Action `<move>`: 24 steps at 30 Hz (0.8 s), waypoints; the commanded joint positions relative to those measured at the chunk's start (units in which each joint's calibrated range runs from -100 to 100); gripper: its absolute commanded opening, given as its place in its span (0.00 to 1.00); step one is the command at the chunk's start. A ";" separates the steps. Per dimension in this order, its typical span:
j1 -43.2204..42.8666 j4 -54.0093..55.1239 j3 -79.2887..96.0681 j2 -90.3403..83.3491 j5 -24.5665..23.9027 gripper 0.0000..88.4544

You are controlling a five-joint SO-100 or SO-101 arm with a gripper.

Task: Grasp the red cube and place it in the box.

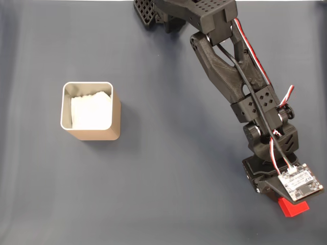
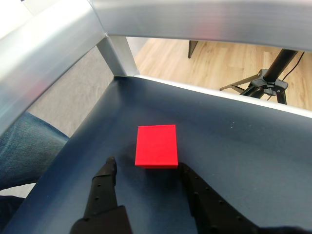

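Fingers [image 2: 146, 170] stood wide astride the red cube [image 2: 156, 146], lower centre of wrist view; one tip seemed touching, so closing might skew it, far from the box [image 1: 91, 111].

Arm stretched forward and low, pincer [image 2: 146, 170] spread, apparently gripping nothing.

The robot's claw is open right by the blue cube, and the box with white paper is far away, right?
Nearly: the cube is red, not blue, as the wrist view shows. The gripper is open beside it, and the box with white paper sits far off.
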State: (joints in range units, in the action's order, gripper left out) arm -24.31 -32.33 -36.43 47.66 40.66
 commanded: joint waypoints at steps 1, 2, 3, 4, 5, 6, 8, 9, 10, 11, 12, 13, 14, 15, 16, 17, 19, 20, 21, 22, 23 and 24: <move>0.00 0.20 -1.95 -3.65 0.20 0.38; -0.07 0.20 -2.04 -3.57 0.39 0.38; -0.07 0.12 -2.04 -3.57 0.59 0.38; -0.07 0.04 -2.04 -3.57 0.68 0.38; -0.07 -0.04 -2.04 -3.57 0.73 0.38; 0.00 -0.21 -2.04 -3.57 0.83 0.38; 0.07 -0.45 -2.04 -3.57 0.88 0.38; 0.14 -0.62 -2.04 -3.65 0.93 0.38; 0.21 -0.87 -2.04 -3.83 0.98 0.37; 0.28 -0.95 -2.04 -3.91 1.03 0.37; 0.28 -1.03 -2.04 -4.09 1.03 0.36; 0.28 -1.03 -2.04 -4.09 0.93 0.35; 0.35 -1.03 -2.04 -4.17 0.88 0.34; 0.35 -1.03 -2.04 -4.26 0.78 0.33; 0.35 -1.03 -2.04 -4.43 0.63 0.31; 0.35 -1.03 -2.04 -4.60 0.59 0.30; 0.42 -1.03 -2.04 -4.86 0.49 0.27; 0.49 -1.03 -1.95 -5.04 0.44 0.25; 0.57 -1.19 -1.95 -5.21 0.44 0.23; 0.64 -1.28 -1.77 -5.47 0.39 0.21; 0.78 -1.44 -1.67 -5.64 0.34 0.19; 0.92 -1.93 -1.67 -5.99 0.54 0.17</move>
State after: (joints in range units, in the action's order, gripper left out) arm -24.31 -33.31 -36.43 47.57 41.25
